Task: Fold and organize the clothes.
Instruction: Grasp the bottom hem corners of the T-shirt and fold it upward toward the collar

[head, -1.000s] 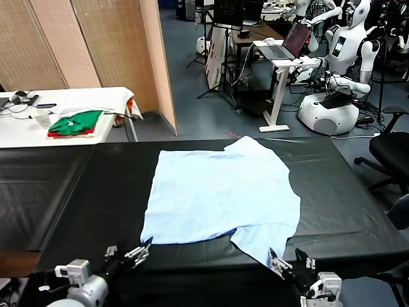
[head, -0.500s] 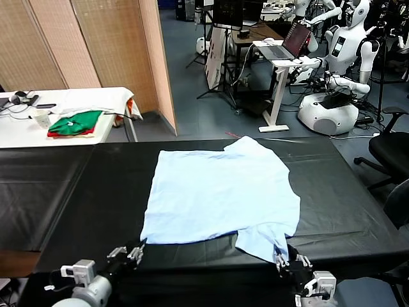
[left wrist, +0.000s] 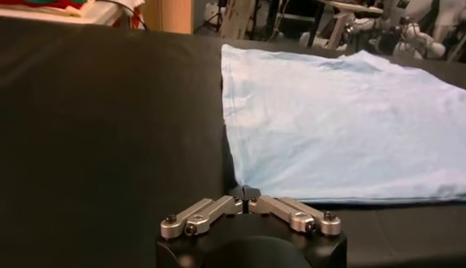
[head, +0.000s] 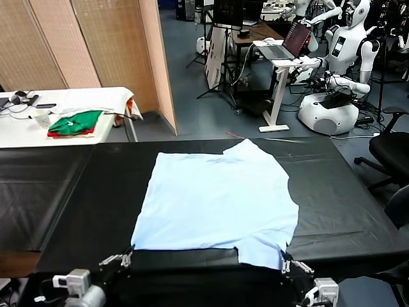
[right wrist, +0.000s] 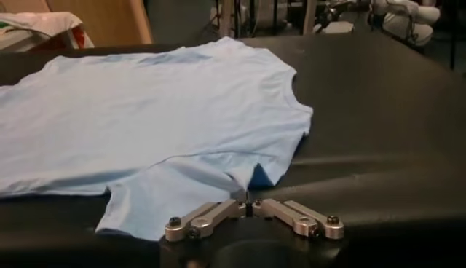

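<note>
The clothes are one pale sky-blue T-shirt lying flat on the black table, its near edge close to the table's front edge. My left gripper sits at the shirt's near left corner, shut on that hem corner. My right gripper is at the near right, shut on a pinch of cloth at the sleeve, which tents up into the closed fingertips. In the wrist views the shirt stretches away from the left gripper and the right gripper.
A white table at the back left carries folded green and red garments. Wooden screens stand behind it. A laptop stand, other robots and an office chair are beyond the table's far right.
Both grippers went from open to shut on the shirt's near edge, then drew back toward the table's front edge. The shirt slid nearer and lies flatter.
</note>
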Tool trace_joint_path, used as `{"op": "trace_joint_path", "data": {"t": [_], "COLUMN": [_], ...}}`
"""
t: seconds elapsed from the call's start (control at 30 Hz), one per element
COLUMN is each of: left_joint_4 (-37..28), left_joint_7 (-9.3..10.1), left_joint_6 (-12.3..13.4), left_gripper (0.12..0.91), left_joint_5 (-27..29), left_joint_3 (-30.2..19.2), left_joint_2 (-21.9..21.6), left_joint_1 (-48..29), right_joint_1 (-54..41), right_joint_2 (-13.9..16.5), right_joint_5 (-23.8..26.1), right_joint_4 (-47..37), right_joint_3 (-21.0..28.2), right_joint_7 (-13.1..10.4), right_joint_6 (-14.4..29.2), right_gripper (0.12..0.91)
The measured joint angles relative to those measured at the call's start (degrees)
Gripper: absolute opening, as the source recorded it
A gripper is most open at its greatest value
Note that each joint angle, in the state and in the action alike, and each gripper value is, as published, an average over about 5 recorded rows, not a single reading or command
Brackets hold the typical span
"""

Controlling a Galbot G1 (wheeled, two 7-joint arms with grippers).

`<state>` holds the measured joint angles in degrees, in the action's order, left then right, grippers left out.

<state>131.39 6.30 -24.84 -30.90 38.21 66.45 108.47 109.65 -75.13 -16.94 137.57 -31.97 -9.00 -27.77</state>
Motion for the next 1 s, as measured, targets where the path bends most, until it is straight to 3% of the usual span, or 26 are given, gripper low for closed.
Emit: {"op": "trace_joint_path", "data": {"t": [0.23, 0.43, 1.0], "left_joint_4": [0.9, -2.9, -15.2], "left_joint_7": [0.41, 0.03, -0.4], "left_joint_6": [3.7, 5.9, 7.0], "left_gripper": [0.146, 0.146, 0.146], "left_joint_5": [1.8, 4.5, 8.1], "left_joint_3": [0.4, -1.6, -7.5], "left_joint_2": [1.6, 3.8, 2.2], "left_joint_1": [0.0, -7.5, -25.2], "right_joint_1": [-5.0, -12.0, -33.0], "right_joint_2": [2.6, 6.0, 12.3], "right_joint_5": [0.5, -0.2, 0.1], "right_joint_4": [-2.6, -8.0, -23.6], "right_joint_3": [-0.8, -0.4, 7.8], "right_joint_7": [2.2, 3.3, 3.9], "right_joint_6": [4.3, 5.4, 3.1], "right_gripper": [0.143, 0.143, 0.143]}}
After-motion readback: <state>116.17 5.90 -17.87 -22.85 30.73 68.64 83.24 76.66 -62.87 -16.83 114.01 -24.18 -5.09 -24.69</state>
